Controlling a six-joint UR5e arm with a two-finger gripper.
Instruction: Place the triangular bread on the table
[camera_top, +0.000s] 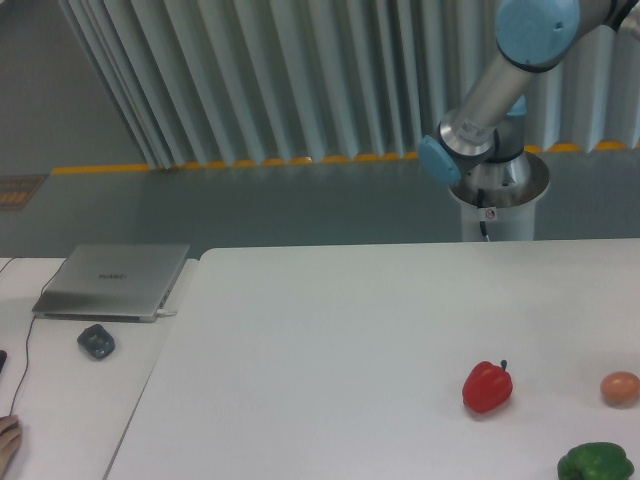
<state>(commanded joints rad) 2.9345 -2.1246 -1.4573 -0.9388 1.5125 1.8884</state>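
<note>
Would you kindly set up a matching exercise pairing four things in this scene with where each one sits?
Things:
1. red bell pepper
2. green bell pepper
3. silver laptop
4. orange-tan ball

Places:
A. bottom right corner of the view
B. side desk, far left
C. white table, left of the ball
D. right edge of the view

Pairs: 1-C, 2-A, 3-B, 4-D

A faint logo marks the lid of the laptop (112, 279), too small to read. A small sticker with a red mark sits on the robot base (497, 205), also illegible. No other text shows.
</note>
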